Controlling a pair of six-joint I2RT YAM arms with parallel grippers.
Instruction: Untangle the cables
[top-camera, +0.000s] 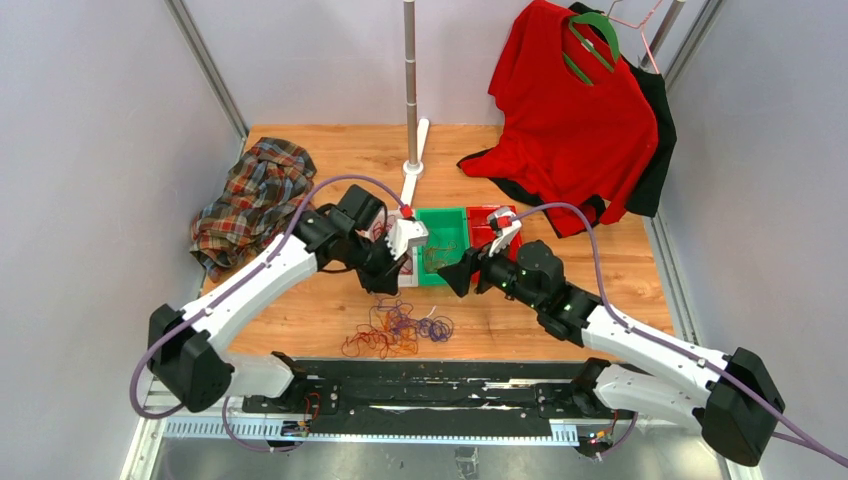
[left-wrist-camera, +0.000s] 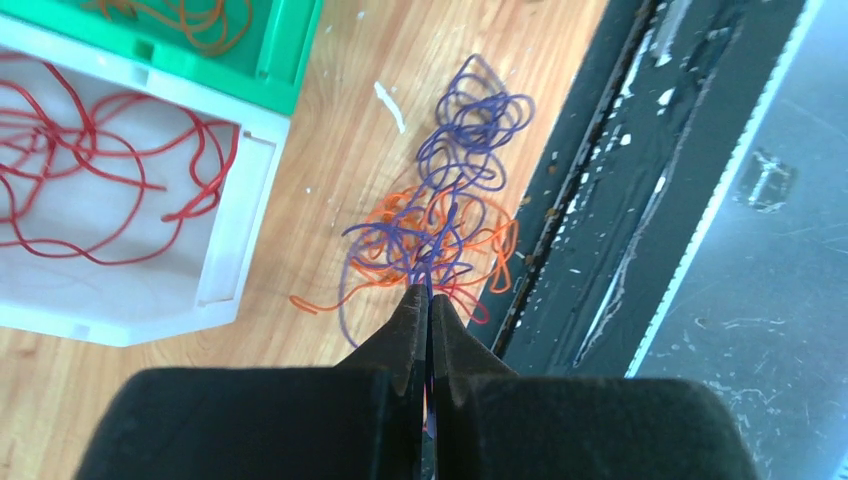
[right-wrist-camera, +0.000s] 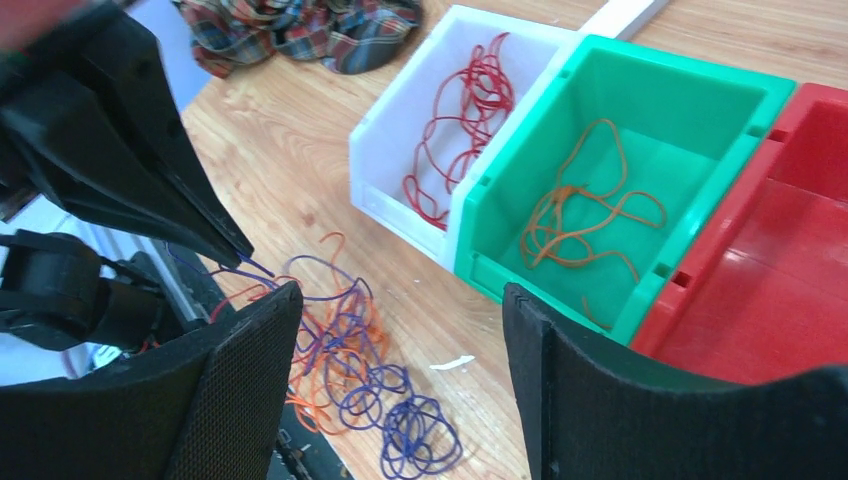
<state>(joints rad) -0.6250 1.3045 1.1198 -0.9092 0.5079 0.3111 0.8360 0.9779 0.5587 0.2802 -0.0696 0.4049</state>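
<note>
Top external camera sat high behind the arm bases, looking down over the light wooden table. Left wrist camera looked steeply down, close, on the tangle of thin purple, orange and red cords; right wrist camera faced low across it toward the green plastic bin, both shared by all views.

Table: carries everything below; rail runs along its near edge.
Bins: 3 in a row, side by side, mid-table: L bin, mid bin, R bin.
L bin cables: inside L bin.
Mid bin cables: inside mid bin.
Cable pile: on table, in front of bins, just behind rail.
Cloth: heaped far-L on table, L of bins.
Pole: upright behind bins, foot on table.
Garments: hung far-R, behind R bin, hems on table.
L gripper: above cable pile, one pile strand between its tips.
R gripper: near side of mid bin, R of L gripper.
</note>
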